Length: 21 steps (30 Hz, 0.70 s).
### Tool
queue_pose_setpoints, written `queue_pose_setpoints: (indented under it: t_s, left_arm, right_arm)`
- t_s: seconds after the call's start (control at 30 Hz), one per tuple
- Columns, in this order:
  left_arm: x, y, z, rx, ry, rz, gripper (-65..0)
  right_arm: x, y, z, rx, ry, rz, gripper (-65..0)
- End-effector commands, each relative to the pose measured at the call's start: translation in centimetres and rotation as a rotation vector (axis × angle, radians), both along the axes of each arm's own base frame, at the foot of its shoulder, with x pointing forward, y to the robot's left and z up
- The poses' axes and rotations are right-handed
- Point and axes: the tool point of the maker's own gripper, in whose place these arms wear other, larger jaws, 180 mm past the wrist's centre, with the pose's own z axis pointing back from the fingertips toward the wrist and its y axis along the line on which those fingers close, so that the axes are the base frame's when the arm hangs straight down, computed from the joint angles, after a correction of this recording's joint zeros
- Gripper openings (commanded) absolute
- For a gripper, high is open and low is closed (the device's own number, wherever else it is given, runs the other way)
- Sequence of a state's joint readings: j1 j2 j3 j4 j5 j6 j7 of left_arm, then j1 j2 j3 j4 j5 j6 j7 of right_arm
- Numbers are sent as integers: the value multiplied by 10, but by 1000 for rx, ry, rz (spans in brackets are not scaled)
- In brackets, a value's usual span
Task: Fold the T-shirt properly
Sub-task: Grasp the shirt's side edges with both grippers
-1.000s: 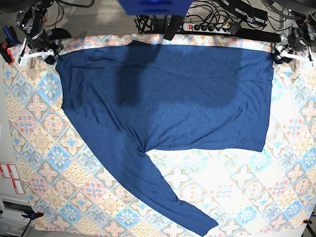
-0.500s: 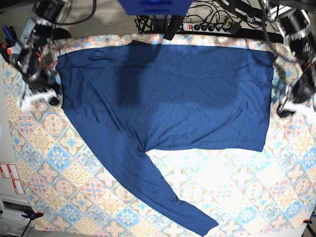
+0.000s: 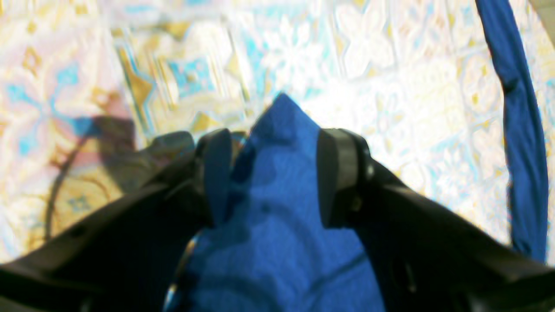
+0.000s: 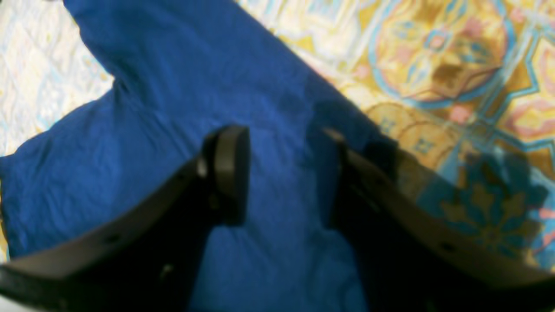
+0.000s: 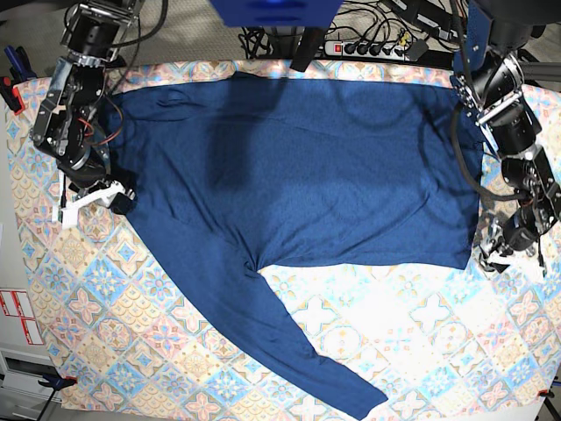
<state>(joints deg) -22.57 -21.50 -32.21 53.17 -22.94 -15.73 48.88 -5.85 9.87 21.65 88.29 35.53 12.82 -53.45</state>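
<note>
Base view shows the T-shirt (image 5: 298, 167) spread flat across the counter (image 5: 421, 342), its long axis running left to right, with the right fingers (image 4: 277, 173) and left fingers (image 3: 273, 173) open astride opposite side edges.

Bare tablecloth (image 5: 421, 342) right of sleeve (image 5: 289, 338): free passage.

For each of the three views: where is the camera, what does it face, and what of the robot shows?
Base: overhead, looking down on the T-shirt spread on the tablecloth; both arms show.
Left wrist: behind the left gripper, facing down; a shirt corner lies between its open fingers.
Right wrist: behind the right gripper, open over the shirt's edge.
All three share shirt and tablecloth.
</note>
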Motion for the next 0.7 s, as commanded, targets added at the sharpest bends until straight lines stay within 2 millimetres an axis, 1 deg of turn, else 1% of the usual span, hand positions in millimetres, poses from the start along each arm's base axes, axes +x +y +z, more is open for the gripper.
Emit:
queue_pose_setpoints:
  t_s: [0.0,0.07,0.2,0.27,0.33,0.43,0.5,0.6,0.67]
  left_arm:
    - [12,11,15,16,-38,13,-335]
    - [16,10,7,1,-28,26,-335]
    - [13,10,-12,5,-15,51,-335]
    - [11,3,-25,7,4,47,-335]
    - [10,2,-28,30,8,44,-335]
    - [11,-11,-39,36,11,33,-335]
    - [8,-12,-45,46,26,29,-335]
    - [1,-19,-61,24,63,27,-335]
    - [-3,-20,-67,16,71,31,-336]
  right_arm:
    - [7,-5,12,-13,-39,-1,-410]
    - [7,-5,12,-13,-39,-1,-410]
    - [7,-5,12,-13,-39,1,-410]
    - [7,-5,12,-13,-37,2,-410]
    - [7,-5,12,-13,-37,2,-410]
    - [5,-5,11,-13,-34,2,-410]
    - [5,-5,10,-13,-33,2,-410]
    - [4,-4,10,-12,-32,2,-410]
    - [4,-4,10,-12,-32,2,-410]
